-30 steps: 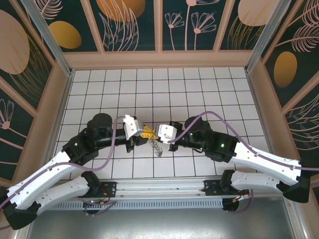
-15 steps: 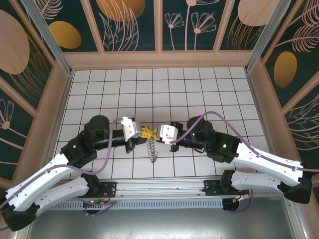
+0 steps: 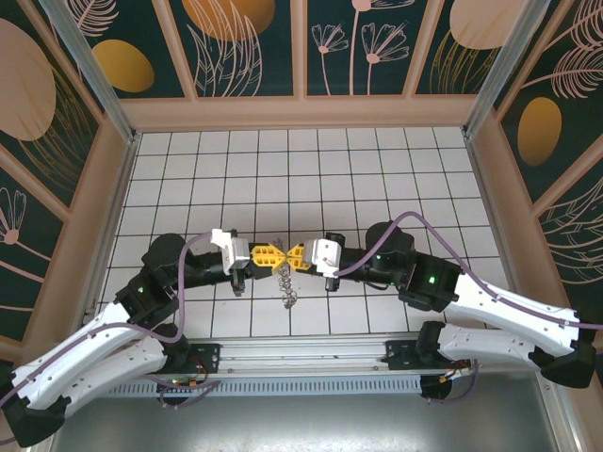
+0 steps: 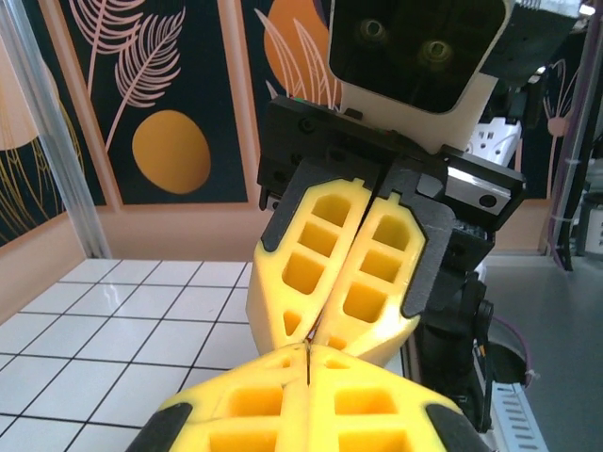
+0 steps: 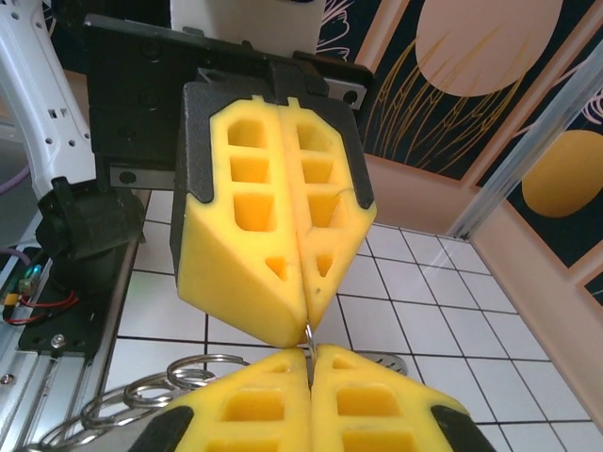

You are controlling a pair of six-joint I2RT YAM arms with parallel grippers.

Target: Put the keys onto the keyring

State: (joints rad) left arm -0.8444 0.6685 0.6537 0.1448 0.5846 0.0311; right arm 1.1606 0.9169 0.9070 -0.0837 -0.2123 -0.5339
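Centrally, close to the near edge of the white tiled table [image 3: 330, 169], the left gripper [image 3: 271, 255] and right gripper [image 3: 294, 255] meet tip to tip, each with its yellow fingers pressed together. A thin metal sliver [image 5: 308, 334] bridges both seams. Below it hangs the grey metal chain of rings, the keyring [image 3: 288, 284]; I cannot tell which gripper pinches it.

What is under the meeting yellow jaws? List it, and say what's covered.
A strand of linked grey metal rings hangs below them, over the white tiled table. Its top end runs into the shut jaws; anything else pinched there is covered.
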